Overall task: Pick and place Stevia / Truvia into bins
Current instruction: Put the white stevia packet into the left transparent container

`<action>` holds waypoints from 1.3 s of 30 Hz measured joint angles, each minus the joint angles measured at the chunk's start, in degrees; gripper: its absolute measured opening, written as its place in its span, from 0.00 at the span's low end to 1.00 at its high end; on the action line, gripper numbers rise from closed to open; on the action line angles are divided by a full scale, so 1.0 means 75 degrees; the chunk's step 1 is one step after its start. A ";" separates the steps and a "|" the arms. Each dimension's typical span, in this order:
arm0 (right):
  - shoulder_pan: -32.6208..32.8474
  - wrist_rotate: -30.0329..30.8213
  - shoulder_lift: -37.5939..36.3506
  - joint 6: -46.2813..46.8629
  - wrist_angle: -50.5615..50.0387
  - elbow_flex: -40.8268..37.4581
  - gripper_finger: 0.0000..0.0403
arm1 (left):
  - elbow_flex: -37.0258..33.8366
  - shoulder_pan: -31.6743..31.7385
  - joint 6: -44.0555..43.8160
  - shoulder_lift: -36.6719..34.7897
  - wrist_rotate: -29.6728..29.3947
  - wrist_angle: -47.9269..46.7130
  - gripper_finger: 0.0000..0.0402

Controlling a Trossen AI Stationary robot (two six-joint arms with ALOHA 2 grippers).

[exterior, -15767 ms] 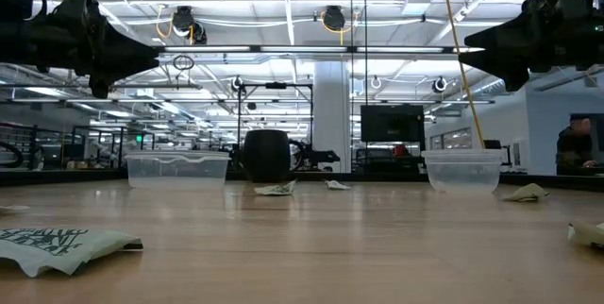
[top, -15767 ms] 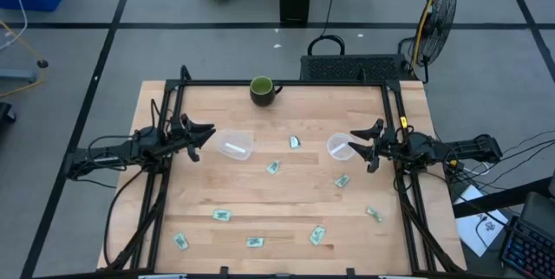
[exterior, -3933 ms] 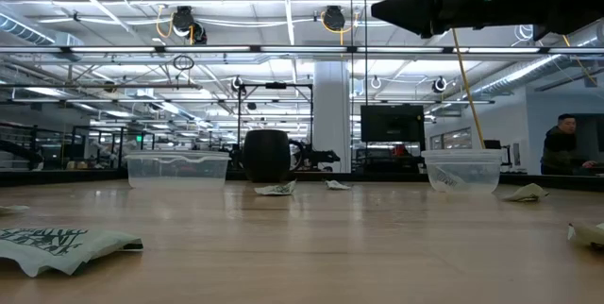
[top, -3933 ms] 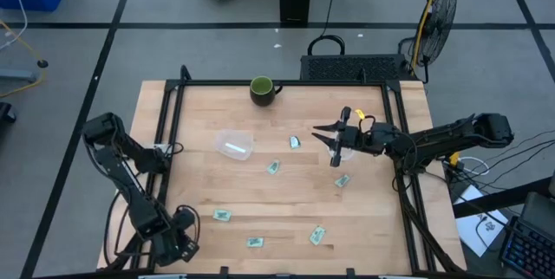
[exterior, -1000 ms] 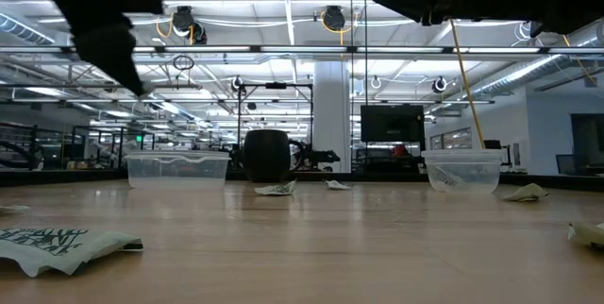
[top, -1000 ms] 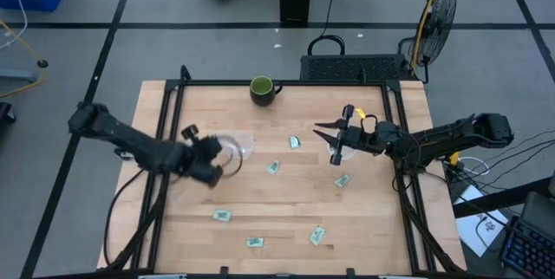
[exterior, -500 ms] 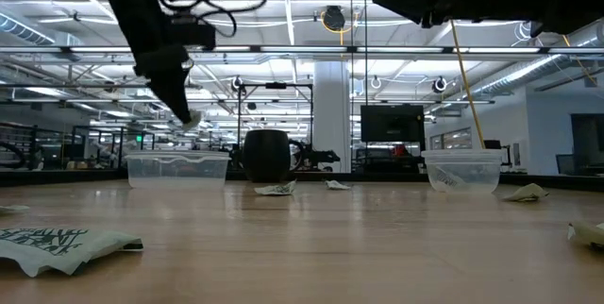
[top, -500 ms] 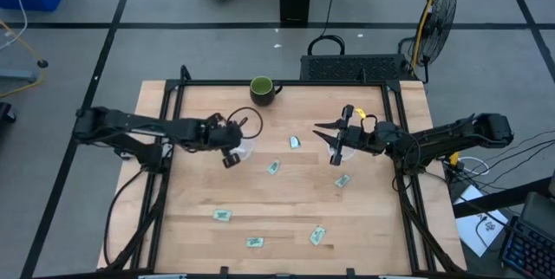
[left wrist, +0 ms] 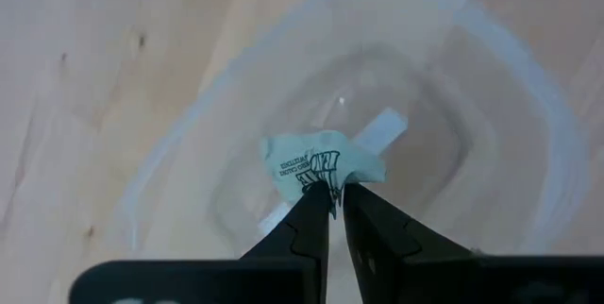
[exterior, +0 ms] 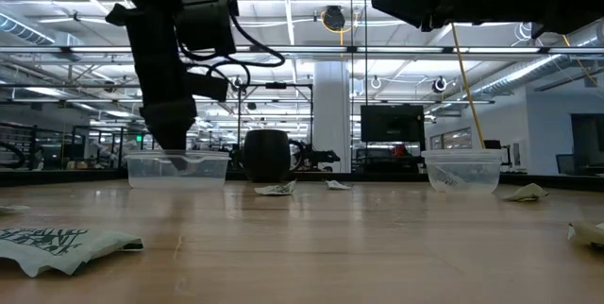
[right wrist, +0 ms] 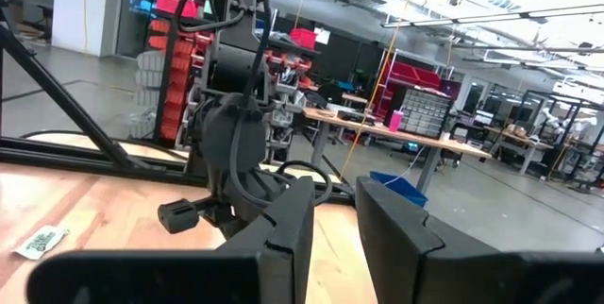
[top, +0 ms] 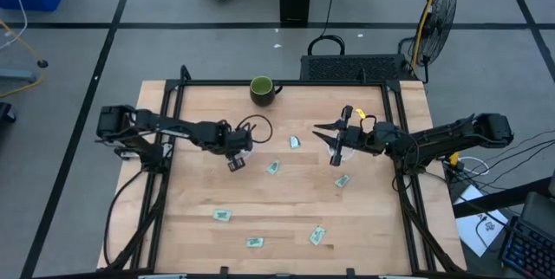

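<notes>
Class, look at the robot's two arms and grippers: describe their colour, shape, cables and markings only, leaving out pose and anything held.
Both arms are dark, slim and jointed. The left gripper ends in two flat black fingers tapering to narrow tips, and black cables loop off its wrist. The right gripper has similar black pointed fingers, with a small yellow patch behind them. No lettering is legible.

Pale green sachet (left wrist: 323,166), printed with dark lettering, sits above the clear square tub (left wrist: 528,143), whose walls look milky white. The table (top: 286,210) is light blond wood with a visible grain, framed in black. Beyond the tub stands a dark green mug (top: 262,89). Loose sachets (top: 223,215) nearer the table's front edge show green and white, their print too small to read from above. The round cup (exterior: 462,170) is clear. Both arms are black.
</notes>
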 joint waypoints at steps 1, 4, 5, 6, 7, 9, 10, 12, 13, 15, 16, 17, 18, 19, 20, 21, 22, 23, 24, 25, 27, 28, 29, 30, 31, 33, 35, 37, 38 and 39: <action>0.0000 0.0000 0.0002 -0.0001 0.0004 0.0000 0.19 | 0.0003 0.0000 -0.0013 0.0004 -0.0004 0.0036 0.11; 0.0000 0.0000 0.0001 -0.0010 0.0028 0.0002 0.19 | 0.0003 0.0107 -0.0032 -0.0007 0.0057 0.0033 0.11; 0.0000 0.0000 0.0002 -0.0010 0.0028 -0.0001 0.19 | 0.0003 0.0138 -0.0028 -0.0007 0.0127 0.0032 0.12; -0.0003 0.0002 0.0002 -0.0012 0.0030 0.0000 0.19 | 0.0003 0.0175 -0.0029 -0.0007 0.0221 0.0025 0.13; -0.0003 0.0002 0.0002 -0.0015 0.0031 0.0000 0.19 | 0.0003 0.0212 -0.0028 -0.0007 0.0283 0.0019 0.14; -0.0003 0.0003 0.0002 -0.0023 0.0031 0.0002 0.19 | 0.0003 0.0254 -0.0025 -0.0007 0.0351 0.0025 0.17; -0.0003 0.0003 0.0002 -0.0025 0.0031 0.0000 0.19 | 0.0006 0.0271 -0.0025 -0.0007 0.0348 0.0025 0.19; -0.0003 0.0003 0.0001 -0.0025 0.0031 -0.0001 0.19 | 0.0009 0.0302 -0.0022 -0.0007 0.0342 0.0031 0.23; 0.0000 0.0003 0.0002 -0.0025 0.0028 -0.0001 0.19 | 0.0009 0.0311 -0.0022 -0.0007 0.0337 0.0034 0.24; -0.0003 0.0003 0.0002 -0.0025 0.0028 -0.0001 0.19 | 0.0009 0.0327 -0.0022 -0.0007 0.0337 0.0060 0.28; -0.0003 0.0003 0.0002 -0.0025 0.0028 0.0002 0.19 | 0.0009 0.0329 -0.0022 -0.0007 0.0337 0.0100 0.30; -0.0003 0.0004 0.0002 -0.0025 0.0022 0.0000 0.19 | 0.0009 0.0329 -0.0030 -0.0007 0.0337 0.0146 0.31; -0.0003 0.0005 0.0002 -0.0028 0.0012 0.0000 0.19 | 0.0009 0.0329 -0.0044 -0.0007 0.0337 0.0203 0.32; -0.0003 0.0006 0.0002 -0.0028 0.0001 0.0000 0.19 | 0.0009 0.0326 -0.0103 -0.0007 0.0337 0.0262 0.33; -0.0003 0.0006 0.0002 -0.0028 -0.0008 0.0000 0.19 | 0.0009 0.0326 -0.0161 -0.0007 0.0340 0.0320 0.33; -0.0003 0.0006 0.0002 -0.0028 -0.0018 0.0002 0.19 | 0.0009 0.0326 -0.0194 -0.0007 0.0343 0.0369 0.34; -0.0003 0.0006 0.0002 -0.0028 -0.0032 0.0001 0.19 | 0.0009 0.0326 -0.0208 -0.0012 0.0348 0.0413 0.34; -0.0003 0.0006 0.0002 -0.0031 -0.0060 -0.0001 0.19 | 0.0009 0.0326 -0.0205 -0.0045 0.0355 0.0433 0.34; -0.0003 0.0006 0.0002 -0.0031 -0.0084 -0.0001 0.19 | 0.0009 0.0321 -0.0215 -0.0092 0.0357 0.0427 0.34; -0.0003 0.0006 0.0002 -0.0030 -0.0110 -0.0001 0.19 | 0.0009 0.0321 -0.0281 -0.0148 0.0360 0.0430 0.34; -0.0003 0.0009 0.0002 -0.0029 -0.0124 -0.0001 0.19 | 0.0011 0.0321 -0.0493 -0.0293 0.0366 0.0419 0.34; -0.0003 0.0009 0.0002 -0.0029 -0.0123 -0.0001 0.19 | 0.0010 0.0321 -0.0596 -0.0402 0.0387 0.0383 0.34; -0.0003 0.0012 0.0002 -0.0028 -0.0121 -0.0001 0.19 | 0.0010 0.0321 -0.0691 -0.0531 0.0439 0.0359 0.34; -0.0003 0.0012 0.0002 -0.0028 -0.0127 -0.0001 0.19 | 0.0012 0.0321 -0.0777 -0.0663 0.0530 0.0370 0.34; -0.0003 0.0012 0.0002 -0.0028 -0.0130 -0.0001 0.19 | 0.0012 0.0321 -0.0858 -0.0811 0.0676 0.0384 0.34; -0.0003 0.0013 0.0002 -0.0029 -0.0127 -0.0001 0.19 | 0.0012 0.0321 -0.1085 -0.1180 0.1021 0.0363 0.34; -0.0003 0.0019 0.0002 -0.0029 -0.0154 -0.0001 0.19 | 0.0015 0.0321 -0.1393 -0.1570 0.1450 0.0455 0.34; -0.0003 0.0035 0.0002 -0.0025 -0.0225 -0.0001 0.19 | 0.0015 0.0321 -0.1600 -0.1953 0.1980 0.0437 0.34; -0.0005 0.0053 0.0002 0.0023 -0.0262 -0.0001 0.19 | 0.0015 0.0311 -0.1626 -0.2124 0.2286 0.0459 0.34; -0.0017 0.0061 0.0002 0.0115 -0.0290 -0.0001 0.19 | 0.0015 0.0290 -0.1600 -0.2305 0.2605 0.0488 0.34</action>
